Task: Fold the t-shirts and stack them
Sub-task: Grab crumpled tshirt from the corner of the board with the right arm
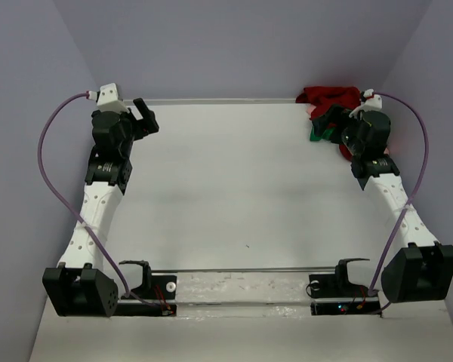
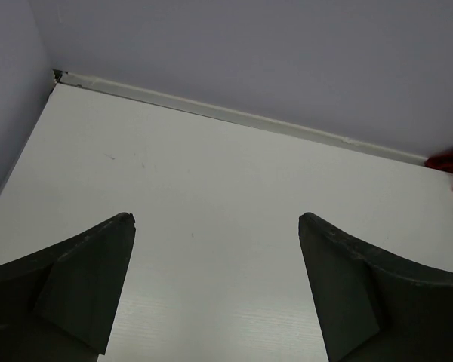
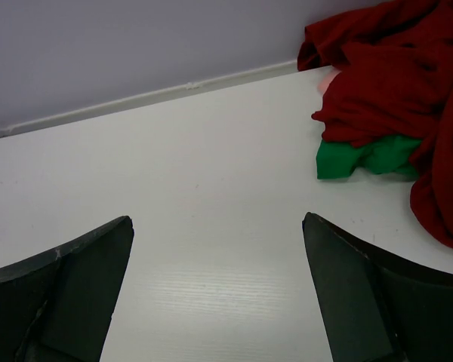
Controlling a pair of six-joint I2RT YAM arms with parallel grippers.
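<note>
Grabbing blind into the heap is your main risk. The dark red shirt [image 3: 392, 68] is draped over the green shirt [image 3: 362, 157], and only a sliver of the salmon pink shirt [image 3: 331, 81] shows at the heap's far edge. My read: a deep pinch would lift two layers at once and drag the whole pile.

- Second risk: the heap is jammed into the table [image 1: 234, 188] corner at 1 o'clock, against the back wall [image 3: 136, 45]. Red cloth rides up that wall, so a pull towards 6 o'clock could snag, or a sleeve could trail off the edge.
- Third: no collar or hem can be told apart in the folds, so a grab may bunch the cloth rather than spread it.

Right gripper [image 3: 217, 219]: jaws wide, nothing between them, only bare table below. On its wrist camera the shirts lie off to 1–3 o'clock, beside the right-hand finger but not between the jaws — you'd need to swing that way before closing.

Left gripper [image 2: 215, 219]: jaws wide too and holding nothing, parked at the table's 11 o'clock corner, well apart from the heap. Its camera catches only a scrap of red and pink at 3 o'clock.
</note>
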